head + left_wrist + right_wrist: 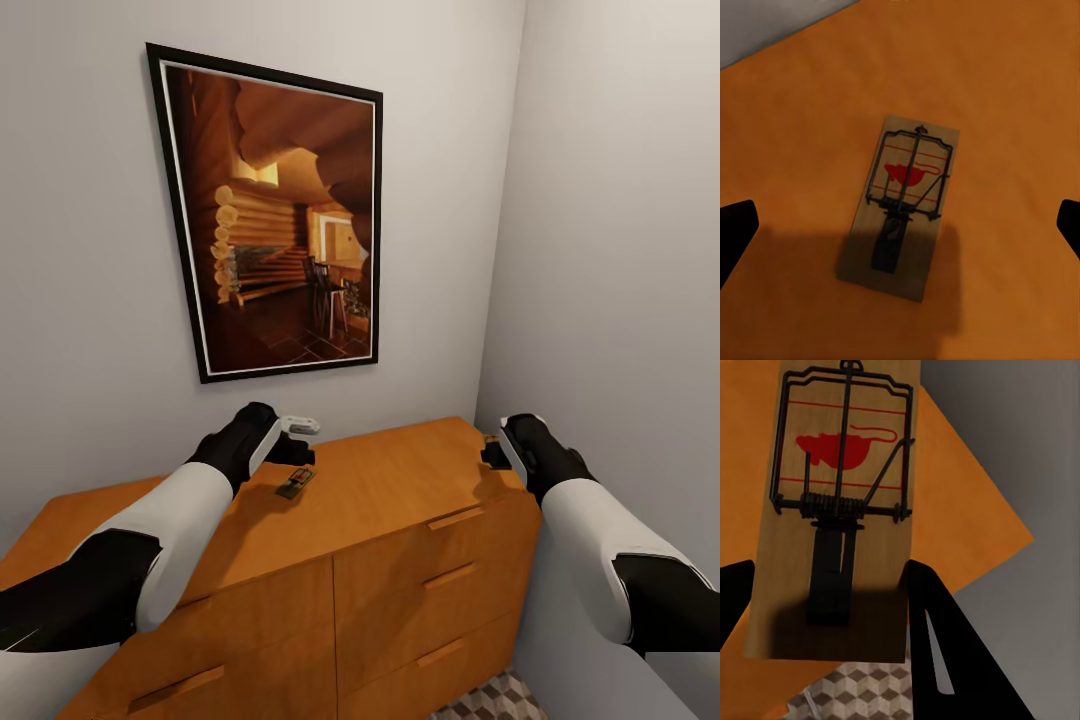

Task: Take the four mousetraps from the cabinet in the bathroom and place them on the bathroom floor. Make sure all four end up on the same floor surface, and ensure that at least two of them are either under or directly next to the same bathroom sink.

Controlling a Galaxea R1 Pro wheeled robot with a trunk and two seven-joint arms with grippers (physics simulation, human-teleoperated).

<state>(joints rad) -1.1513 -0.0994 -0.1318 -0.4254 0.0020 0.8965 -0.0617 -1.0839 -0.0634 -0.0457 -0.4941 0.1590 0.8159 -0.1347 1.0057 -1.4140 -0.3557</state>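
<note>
Right gripper (832,607) is clamped on a mousetrap (840,510), fingers either side of the wooden slab w/ its wire bar and red mouse print; it's held above the cabinet top's right front corner, cube-pattern bathroom floor (862,690) visible beneath. Head view: right gripper (492,452) sits at the top right corner of the cabinet (400,480), close to the grey side wall (620,250).

Left gripper (900,225) hovers w/ fingers wide apart over a second mousetrap (902,206), not touching; that trap (295,484) lies flat on the cabinet top, just beside the left gripper (290,455). Framed log-cabin picture (275,220) hangs on the wall above. Cabinet drawers have slim bar handles (455,518).
</note>
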